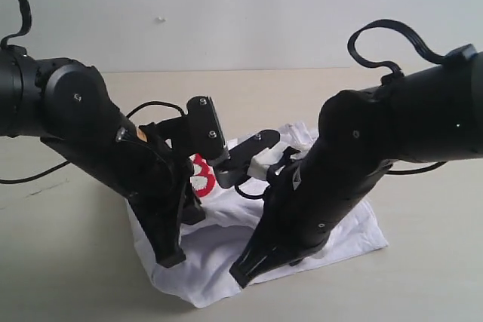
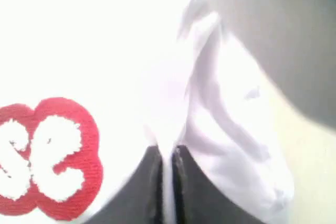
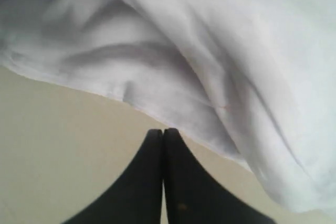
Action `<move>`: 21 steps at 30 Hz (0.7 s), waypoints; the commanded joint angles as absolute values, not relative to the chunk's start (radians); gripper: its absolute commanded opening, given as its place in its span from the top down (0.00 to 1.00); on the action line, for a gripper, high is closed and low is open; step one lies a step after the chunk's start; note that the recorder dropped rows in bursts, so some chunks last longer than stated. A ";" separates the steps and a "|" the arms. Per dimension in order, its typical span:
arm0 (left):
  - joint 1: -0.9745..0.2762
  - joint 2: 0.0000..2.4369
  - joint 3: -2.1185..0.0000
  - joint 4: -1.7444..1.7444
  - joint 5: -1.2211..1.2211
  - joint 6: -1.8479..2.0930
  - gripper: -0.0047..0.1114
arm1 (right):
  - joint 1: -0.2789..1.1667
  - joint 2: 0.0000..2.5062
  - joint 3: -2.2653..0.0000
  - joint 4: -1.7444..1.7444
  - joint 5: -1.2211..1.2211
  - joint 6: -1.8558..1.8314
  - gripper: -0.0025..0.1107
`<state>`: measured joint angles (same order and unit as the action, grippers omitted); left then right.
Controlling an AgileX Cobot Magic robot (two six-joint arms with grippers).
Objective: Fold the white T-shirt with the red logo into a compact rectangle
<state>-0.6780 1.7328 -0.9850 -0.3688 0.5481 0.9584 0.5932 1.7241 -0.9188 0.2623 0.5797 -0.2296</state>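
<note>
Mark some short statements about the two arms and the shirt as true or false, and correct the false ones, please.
1. The left fingers pinch a thin fold of the white T-shirt. True.
2. The red logo is completely hidden. False: part of it, with fuzzy white letters, shows in the left wrist view and between the arms in the exterior view.
3. The right fingers stand wide open. False: they are pressed together, with their tips at the shirt's edge.
4. The T-shirt lies rumpled on a beige table. True.
</note>
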 commanded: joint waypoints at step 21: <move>-0.658 1.757 -0.882 -0.357 0.563 0.988 0.96 | 0.563 1.622 -0.934 -0.141 0.611 0.121 0.98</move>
